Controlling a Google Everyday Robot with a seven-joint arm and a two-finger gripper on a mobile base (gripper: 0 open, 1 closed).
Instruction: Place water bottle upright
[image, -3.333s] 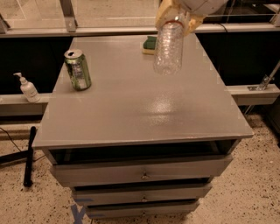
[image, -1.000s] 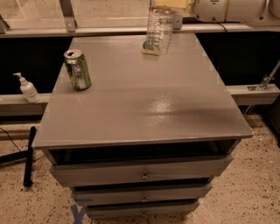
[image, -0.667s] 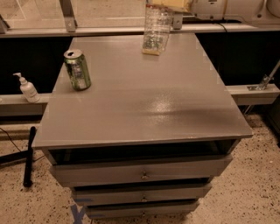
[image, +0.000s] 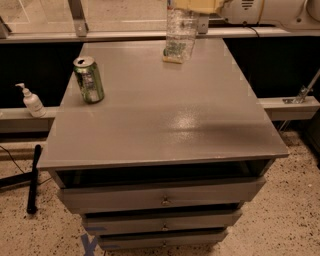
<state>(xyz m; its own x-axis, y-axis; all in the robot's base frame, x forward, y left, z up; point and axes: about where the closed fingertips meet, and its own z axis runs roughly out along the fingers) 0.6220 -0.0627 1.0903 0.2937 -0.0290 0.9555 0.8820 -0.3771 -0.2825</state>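
At top edge, claw grips water bottle.

A grey metal cabinet with a flat, glossy top fills the middle of the room, a pale patch of reflected light on its surface. Three grey drawers with small metal knobs are stacked beneath. It stands on a speckled terrazzo floor marked with blue tape. Behind runs a grey ledge against dark panels, with glass panes and a metal post above. The gripper sits at the top edge, over the cabinet's far end.
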